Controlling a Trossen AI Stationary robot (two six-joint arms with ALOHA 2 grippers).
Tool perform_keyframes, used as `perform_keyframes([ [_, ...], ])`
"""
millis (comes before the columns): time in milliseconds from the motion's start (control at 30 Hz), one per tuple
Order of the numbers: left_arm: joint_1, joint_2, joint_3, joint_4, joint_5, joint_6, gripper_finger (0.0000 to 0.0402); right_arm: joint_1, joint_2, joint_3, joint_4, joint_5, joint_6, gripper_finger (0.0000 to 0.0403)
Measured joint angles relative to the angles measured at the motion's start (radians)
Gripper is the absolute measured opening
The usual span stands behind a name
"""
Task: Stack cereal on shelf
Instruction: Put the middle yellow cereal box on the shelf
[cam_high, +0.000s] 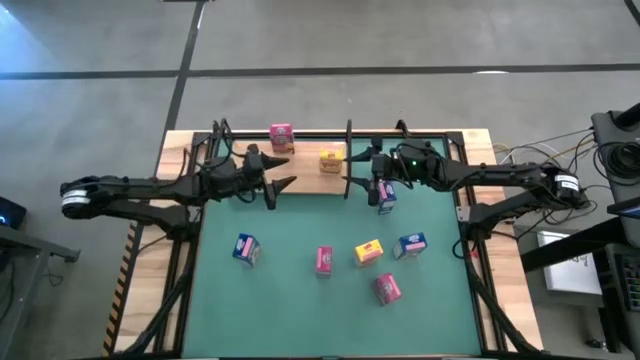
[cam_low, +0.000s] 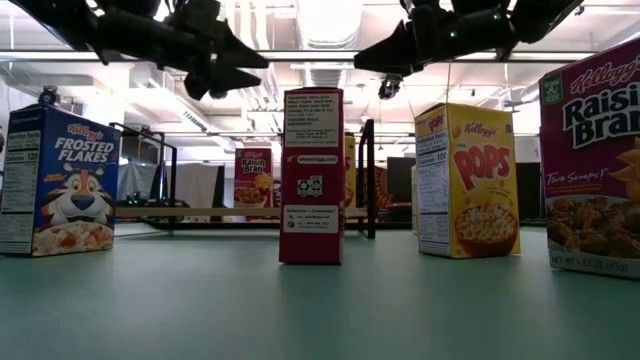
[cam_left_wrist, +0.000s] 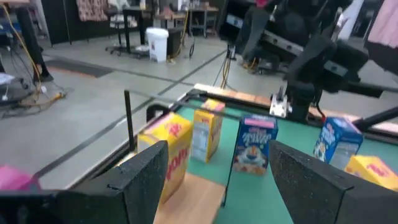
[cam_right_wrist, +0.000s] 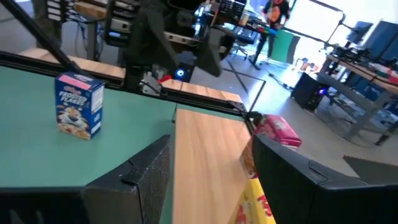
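Note:
The shelf (cam_high: 305, 178), a light-wood panel with black posts, lies at the table's far side. A pink box (cam_high: 281, 137) and a yellow box (cam_high: 331, 159) stand on it; the left wrist view shows the yellow box (cam_left_wrist: 171, 152) (cam_left_wrist: 208, 127) there. My left gripper (cam_high: 285, 172) (cam_left_wrist: 217, 168) hovers open over the shelf's left part. My right gripper (cam_high: 366, 176) (cam_right_wrist: 211, 168) hovers open at the shelf's right end. Just below it, a blue box (cam_high: 386, 197) (cam_left_wrist: 254, 144) stands upright on the green mat, untouched. Several more boxes stand on the mat nearer.
On the green mat (cam_high: 300, 225) stand a blue box (cam_high: 245, 248), a pink box (cam_high: 324, 260), a yellow box (cam_high: 368, 252), another blue box (cam_high: 412, 244) and a pink box (cam_high: 388, 290). Thin black shelf posts (cam_high: 348, 150) rise between the grippers. The shelf's middle is bare wood.

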Motion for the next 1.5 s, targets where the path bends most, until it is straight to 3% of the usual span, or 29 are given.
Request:
perform_keyframes([
  [133, 0.001, 0.057, 0.009, 0.08, 0.0, 0.042, 0.026, 0.0, 0.0, -0.001, -0.014, -0.016, 0.0, 0.0209],
  [433, 0.008, 0.213, 0.132, 0.088, -0.002, 0.173, 0.026, 0.0, -0.04, -0.002, -0.093, -0.017, -0.021, 0.0209],
  [733, 0.064, 0.377, 0.244, 0.084, 0.0, 0.227, 0.0265, 0.0, -0.144, -0.068, -0.077, -0.104, -0.026, 0.0209],
  [933, 0.129, 0.461, 0.304, 0.082, 0.111, 0.217, 0.0275, 0.0, -0.225, -0.12, -0.077, -0.102, -0.021, 0.0209],
  [1033, 0.152, 0.487, 0.345, 0.036, 0.117, 0.215, 0.0283, 0.0, -0.258, -0.143, -0.078, -0.102, -0.019, 0.0209],
  [1267, 0.168, 0.504, 0.392, -0.006, 0.129, 0.267, 0.0305, 0.0, -0.303, -0.175, -0.086, -0.101, 0.009, 0.0209],
  [1500, 0.196, 0.508, 0.398, 0.002, 0.252, 0.318, 0.0308, 0.0, -0.33, -0.202, -0.088, -0.101, 0.03, 0.0209],
])
